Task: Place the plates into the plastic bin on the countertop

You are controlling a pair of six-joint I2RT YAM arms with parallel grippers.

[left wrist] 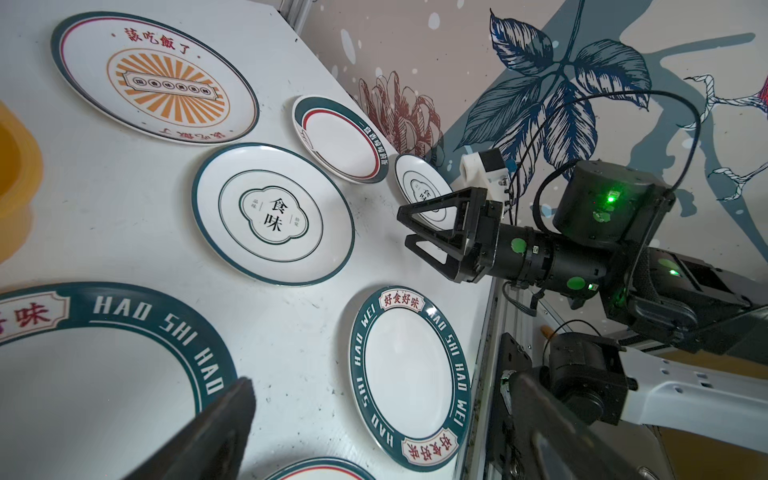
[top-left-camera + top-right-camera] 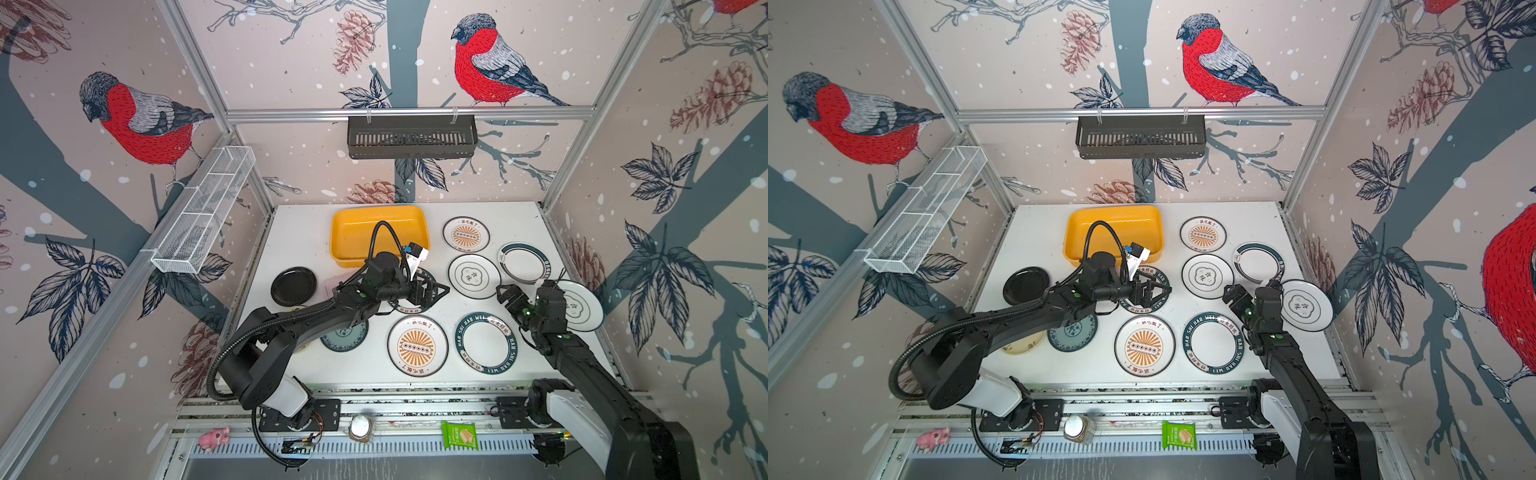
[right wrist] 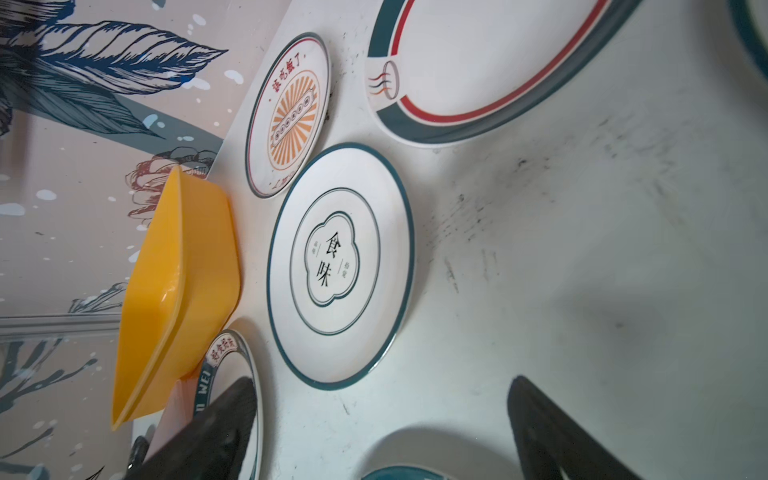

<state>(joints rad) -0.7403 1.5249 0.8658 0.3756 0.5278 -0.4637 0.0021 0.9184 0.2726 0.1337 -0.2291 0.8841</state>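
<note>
I have the plastic bin (image 2: 353,232) at the back of the countertop (image 2: 299,232), a little left of centre in both top views. Every plate I can see lies flat on the counter outside it.

Right of the bin sits a small sunburst plate (image 2: 466,235). A cloud-emblem plate (image 2: 474,276) is just below it in the frame, and a striped-rim plate (image 2: 523,263) lies toward the right edge. A second cloud plate (image 2: 584,307) lies at the far right, partly under the right arm. Along the lower part of the counter, a large sunburst plate (image 2: 417,345) and a lettered-rim plate (image 2: 486,348) lie side by side, not touching.

On the left I see a black plate (image 2: 293,286), a teal plate (image 2: 345,337) half under the left arm, and, in a top view, a cream plate (image 2: 1017,347) peeking out beneath that arm.

Another lettered plate (image 2: 409,309) lies just below the bin, with the left gripper (image 2: 436,290) over it. Its fingers (image 1: 216,432) are spread wide with nothing between them, and they do not touch the plate.

The right gripper (image 1: 405,228) hangs over bare counter among the right-hand plates. Its fingers (image 3: 216,428) are also spread wide and hold nothing.
</note>
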